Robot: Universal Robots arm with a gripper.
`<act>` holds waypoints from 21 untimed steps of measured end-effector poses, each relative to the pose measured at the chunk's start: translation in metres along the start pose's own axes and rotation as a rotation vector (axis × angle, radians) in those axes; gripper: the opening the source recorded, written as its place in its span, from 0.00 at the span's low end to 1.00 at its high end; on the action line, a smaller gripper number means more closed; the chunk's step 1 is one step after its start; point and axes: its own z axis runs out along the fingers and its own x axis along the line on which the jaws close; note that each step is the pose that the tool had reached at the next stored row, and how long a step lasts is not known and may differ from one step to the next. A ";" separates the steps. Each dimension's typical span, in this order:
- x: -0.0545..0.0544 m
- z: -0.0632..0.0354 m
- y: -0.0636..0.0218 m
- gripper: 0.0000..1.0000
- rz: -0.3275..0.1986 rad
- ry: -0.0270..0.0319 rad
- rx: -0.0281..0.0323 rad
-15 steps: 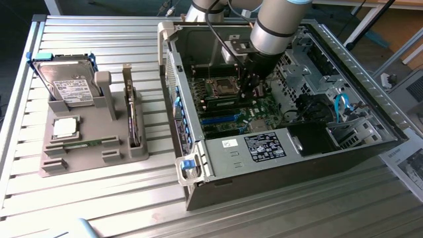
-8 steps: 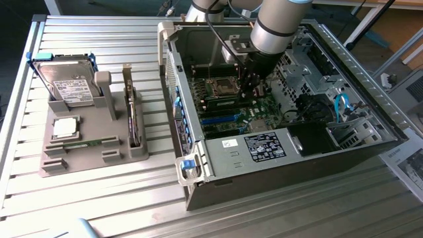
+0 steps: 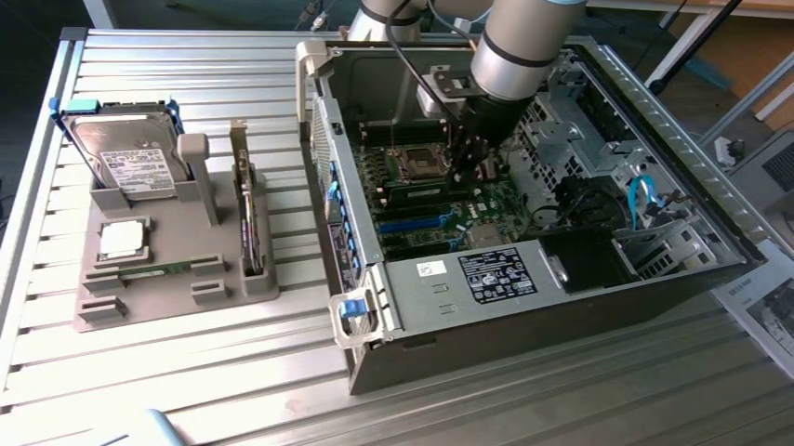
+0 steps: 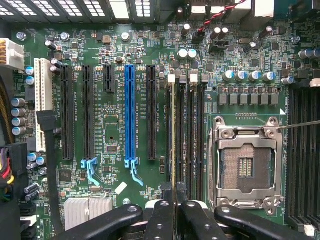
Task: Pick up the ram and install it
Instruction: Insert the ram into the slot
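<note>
**Tool and ram.** In the wrist view the tool (image 4: pixel 175 204) is clamped on the ram (image 4: pixel 173 140). The ram is seen edge-on as a thin pale line between the two dark fingers (image 4: pixel 160 220). The stick lies along the memory slot (image 4: pixel 173 100) nearest the black expansion slots, one of a bank of slots beside the empty processor socket (image 4: pixel 246 165). Whether it is seated in that slot or just above it cannot be told.

**Exterior view.** The arm (image 3: pixel 522 46) reaches down into the open computer case (image 3: pixel 434 288), which lies on its side on the slatted metal bench (image 3: pixel 186 390). The tool (image 3: pixel 466 177) sits low over the motherboard (image 3: pixel 434 218), but its grip on the stick cannot be made out from here. At the exterior view's left, well apart from the case, a grey holder (image 3: pixel 125 307) carries a hard drive (image 3: pixel 125 158), a square silver processor chip (image 3: pixel 122 240) and an upright expansion card (image 3: pixel 252 223).

**Wrist view.** This view adds board detail: a blue expansion slot (image 4: pixel 130 110) among black ones, a white slot (image 4: pixel 44 100) and a finned silver heatsink (image 4: pixel 87 210).

**Writing.**
- White lettering runs beside the slots but is too small to read.
- The hard drive's white label and the black label (image 3: pixel 496 274) on the case's power supply carry print that is not legible.
</note>
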 end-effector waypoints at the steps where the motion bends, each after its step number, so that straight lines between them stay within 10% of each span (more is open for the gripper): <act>1: 0.000 -0.0004 -0.0001 0.12 0.000 -0.0001 0.0000; 21: 0.000 -0.0015 -0.0030 0.12 0.000 -0.0001 -0.0121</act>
